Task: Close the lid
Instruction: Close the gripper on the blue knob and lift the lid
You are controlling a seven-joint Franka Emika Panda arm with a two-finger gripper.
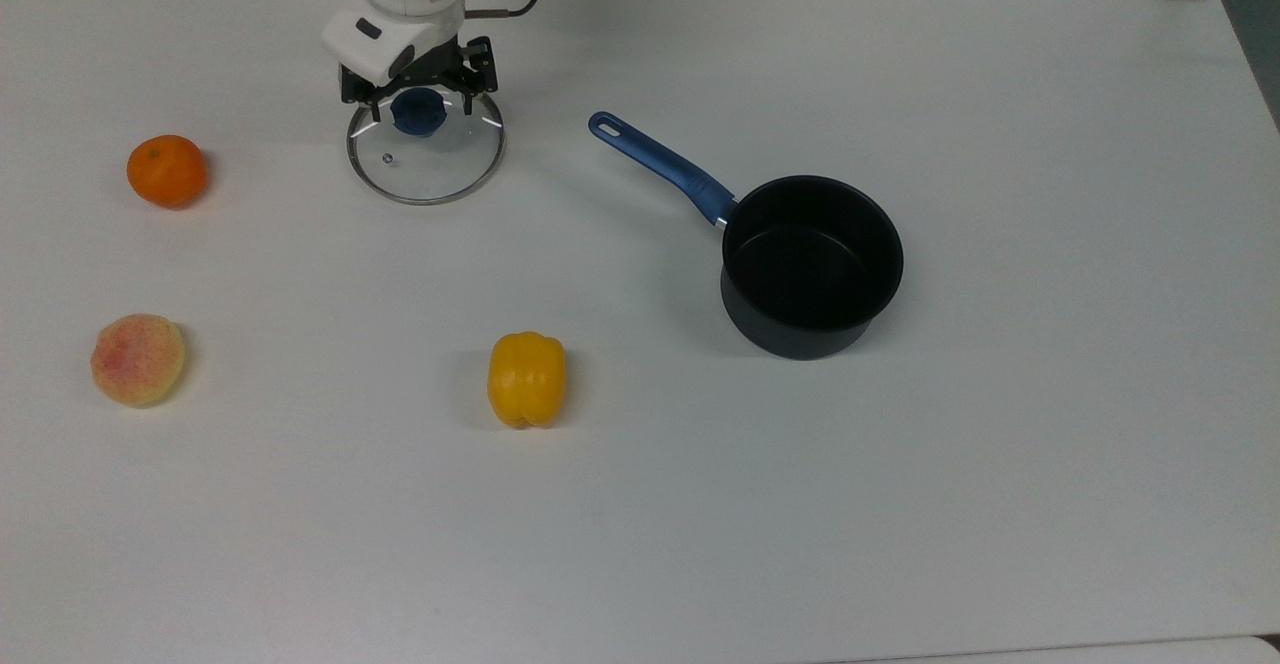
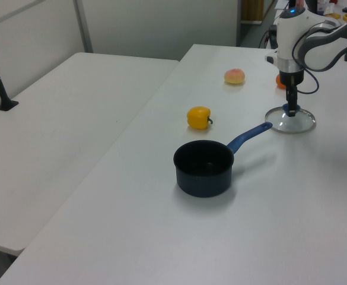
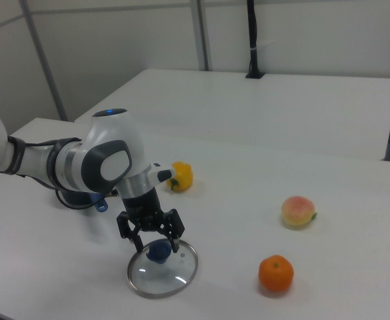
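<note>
Two spread fingers of the gripper (image 3: 151, 240) straddle the blue knob (image 1: 418, 112) of the lid (image 1: 426, 149), directly beneath; the saucepan (image 1: 812, 266) sits well apart.

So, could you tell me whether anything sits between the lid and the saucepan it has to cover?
Nothing visible does. In the top view the lid lies flat on the table, with bare tabletop between it and the saucepan. The pan's blue handle points toward the lid. The yellow pepper sits off that line.
</note>
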